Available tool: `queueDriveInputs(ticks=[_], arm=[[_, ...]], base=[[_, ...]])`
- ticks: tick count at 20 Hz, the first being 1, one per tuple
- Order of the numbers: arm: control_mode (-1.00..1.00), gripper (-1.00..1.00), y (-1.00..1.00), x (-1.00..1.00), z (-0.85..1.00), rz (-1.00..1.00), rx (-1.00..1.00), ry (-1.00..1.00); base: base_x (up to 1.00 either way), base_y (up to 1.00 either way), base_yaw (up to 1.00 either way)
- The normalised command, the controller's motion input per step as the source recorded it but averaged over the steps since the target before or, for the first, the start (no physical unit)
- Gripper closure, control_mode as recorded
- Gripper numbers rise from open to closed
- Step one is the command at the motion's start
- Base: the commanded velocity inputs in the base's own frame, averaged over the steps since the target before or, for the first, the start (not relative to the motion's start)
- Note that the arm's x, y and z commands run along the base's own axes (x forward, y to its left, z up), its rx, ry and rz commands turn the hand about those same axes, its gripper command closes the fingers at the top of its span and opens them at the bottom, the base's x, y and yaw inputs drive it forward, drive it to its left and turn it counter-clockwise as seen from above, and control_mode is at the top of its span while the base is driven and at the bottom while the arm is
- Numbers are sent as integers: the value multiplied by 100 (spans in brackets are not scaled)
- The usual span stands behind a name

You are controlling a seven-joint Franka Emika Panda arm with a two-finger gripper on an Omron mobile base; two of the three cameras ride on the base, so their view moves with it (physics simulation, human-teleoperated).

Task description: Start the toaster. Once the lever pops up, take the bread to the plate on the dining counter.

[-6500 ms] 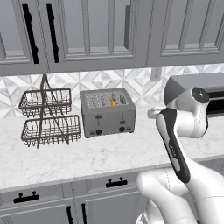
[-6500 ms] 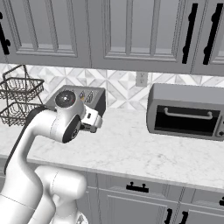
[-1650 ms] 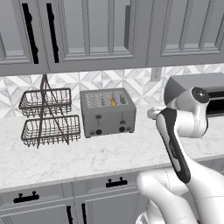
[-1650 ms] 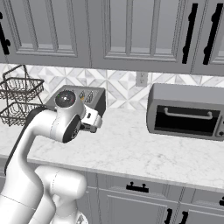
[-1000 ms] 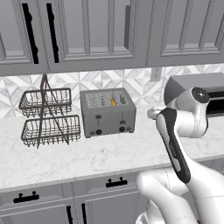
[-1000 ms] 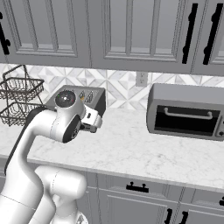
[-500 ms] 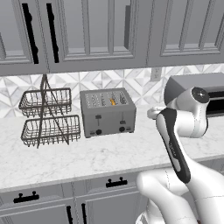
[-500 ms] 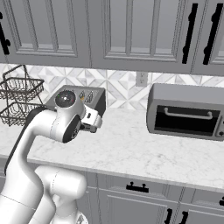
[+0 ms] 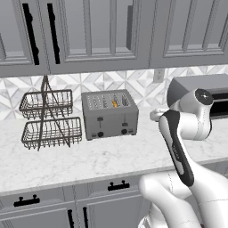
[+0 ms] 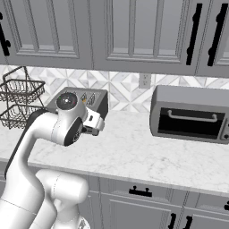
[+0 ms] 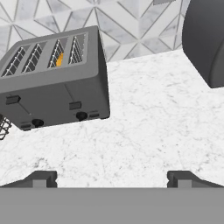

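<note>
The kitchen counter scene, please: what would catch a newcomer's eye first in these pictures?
Probably the boxy grey toaster standing against the tiled backsplash, with an orange sliver of bread showing in one of its slots. To its left is a two-tier wire basket, and to its right, farther along the marble counter, a dark toaster oven. The open gripper is above bare counter, short of the toaster.

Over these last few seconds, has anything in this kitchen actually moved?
Nothing has visibly changed. The arm holds the same pose over the counter, the gripper is open and empty, and the bread sits in the toaster with the right lever pressed down.
</note>
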Motion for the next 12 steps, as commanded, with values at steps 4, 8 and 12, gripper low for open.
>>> queueDriveInputs(ticks=[4, 8, 12], arm=[[-100, -100, 0, 0, 0, 0, 0, 0], [-100, -100, 0, 0, 0, 0, 0, 0], [-100, -100, 0, 0, 0, 0, 0, 0]], base=[[0, 0, 0], [0, 0, 0], [0, 0, 0]])
